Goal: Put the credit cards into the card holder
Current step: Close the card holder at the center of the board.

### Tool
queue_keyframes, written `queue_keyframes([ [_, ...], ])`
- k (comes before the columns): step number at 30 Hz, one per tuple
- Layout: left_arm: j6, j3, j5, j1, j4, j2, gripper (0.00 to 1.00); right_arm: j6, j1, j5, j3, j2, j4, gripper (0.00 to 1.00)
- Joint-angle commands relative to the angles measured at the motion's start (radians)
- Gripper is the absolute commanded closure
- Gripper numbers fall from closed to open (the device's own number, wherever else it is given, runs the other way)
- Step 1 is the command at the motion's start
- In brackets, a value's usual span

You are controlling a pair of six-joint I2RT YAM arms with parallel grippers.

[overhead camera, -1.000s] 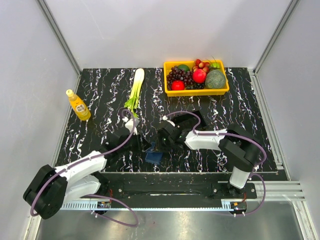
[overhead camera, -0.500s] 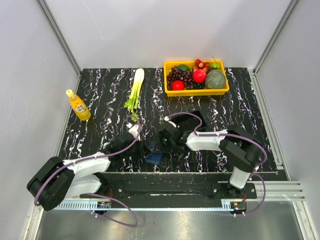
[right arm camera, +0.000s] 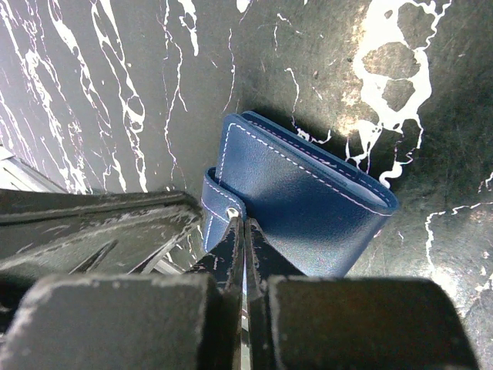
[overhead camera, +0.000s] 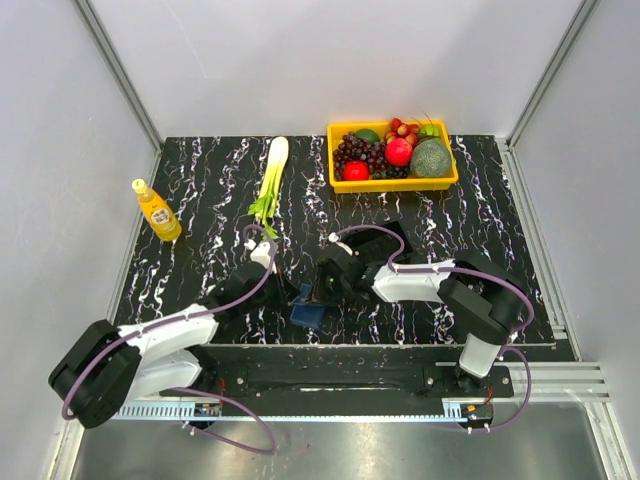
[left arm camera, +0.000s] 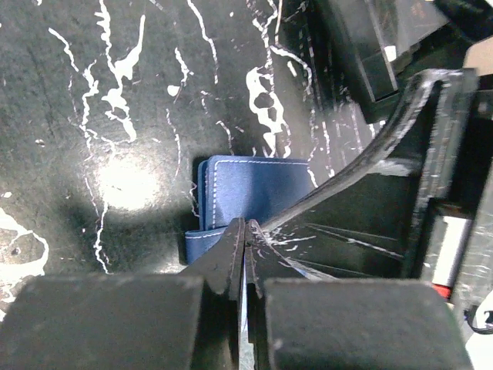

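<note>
The card holder [overhead camera: 308, 316] is a small navy-blue wallet, folded shut, lying near the table's front edge. It shows in the left wrist view [left arm camera: 258, 185] and in the right wrist view [right arm camera: 308, 208], where its strap with a metal snap [right arm camera: 231, 212] is visible. My left gripper [overhead camera: 293, 298] is shut, with its tips [left arm camera: 245, 231] at the wallet's near edge beside the strap. My right gripper [overhead camera: 319, 294] is shut, with its tips [right arm camera: 245, 227] just below the snap. I see no credit cards in any view.
My left gripper is right beside the wallet and also shows in the right wrist view [right arm camera: 92, 223]. A yellow fruit basket [overhead camera: 393, 182], a leek [overhead camera: 270, 180] and an orange bottle [overhead camera: 157, 211] stand farther back.
My left arm shifted forward and then back a little, with its gripper staying at the wallet. The right arm and the wallet have barely moved.
</note>
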Motion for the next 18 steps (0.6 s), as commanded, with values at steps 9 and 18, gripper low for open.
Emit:
queue_keyframes([
  [9,-0.023,-0.04,-0.002,-0.097,0.102,0.136,1.0,-0.018,0.011,0.022,-0.036,0.042,-0.152,1.0],
  [18,-0.048,-0.057,-0.074,-0.137,0.076,0.165,1.0,-0.045,0.011,0.098,-0.038,-0.028,-0.164,0.76],
])
